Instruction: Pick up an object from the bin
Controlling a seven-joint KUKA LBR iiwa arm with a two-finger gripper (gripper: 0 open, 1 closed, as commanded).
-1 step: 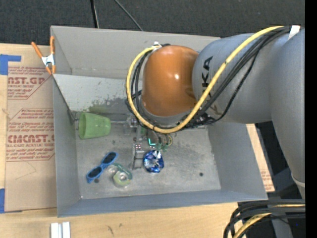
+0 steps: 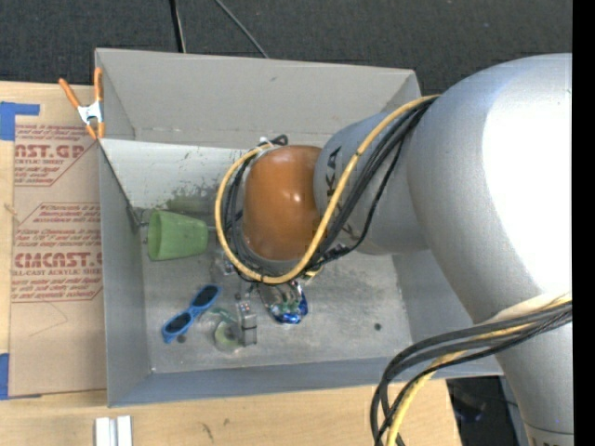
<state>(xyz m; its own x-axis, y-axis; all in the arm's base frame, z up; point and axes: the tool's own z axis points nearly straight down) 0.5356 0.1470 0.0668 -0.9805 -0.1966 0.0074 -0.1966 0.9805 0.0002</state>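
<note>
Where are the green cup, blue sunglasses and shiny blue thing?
green cup (image 2: 177, 237), camera view, on its side wall
blue sunglasses (image 2: 190, 312), camera view, on the bridge
shiny blue thing (image 2: 289, 312), camera view, on its top

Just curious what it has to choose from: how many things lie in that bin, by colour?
Green: 1, a cup on its side.
Blue: 2, toy sunglasses and a small shiny thing.
Pale greenish: 1, a small pale thing beside the gripper.
Total: 4 in sight.
</note>
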